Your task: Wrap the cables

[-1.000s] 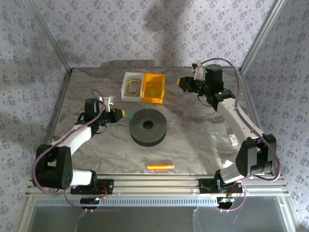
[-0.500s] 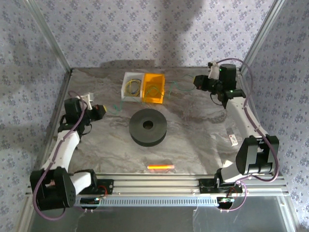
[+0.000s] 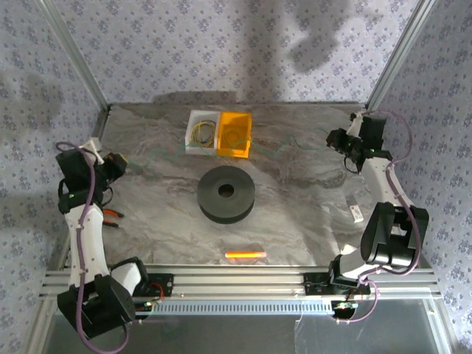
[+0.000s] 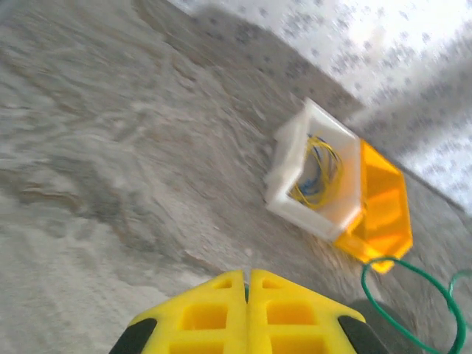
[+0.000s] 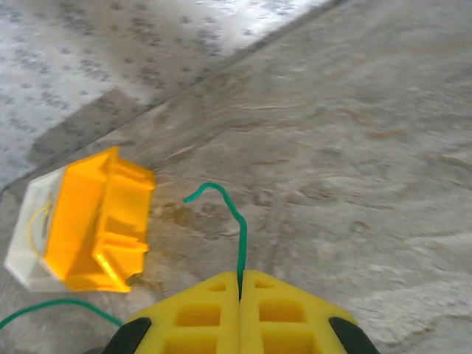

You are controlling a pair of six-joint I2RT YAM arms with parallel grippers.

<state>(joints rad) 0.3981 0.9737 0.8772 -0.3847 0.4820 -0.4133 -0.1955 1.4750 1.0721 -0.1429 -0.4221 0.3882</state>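
The right pincer (image 5: 240, 274) was pressed together on the green cable (image 5: 241, 243), which rose from the seam between its yellow fingers (image 5: 295, 310) and hooked toward the orange bin (image 5: 103, 221). The left pincer (image 4: 247, 274) was likewise pressed together. In the overhead view the cable's other end ran right into it, and its own wrist view showed a green loop just to its right. Between the two pincers the cable stretched, wavy, across the far half of the desk (image 3: 310, 199). It passed the orange bin and the white bin (image 3: 189, 134) touching it, which held yellow wire loops (image 3: 203, 133). The black spool (image 3: 226, 193) sat mid-desk, nearer than the cable and apart from it
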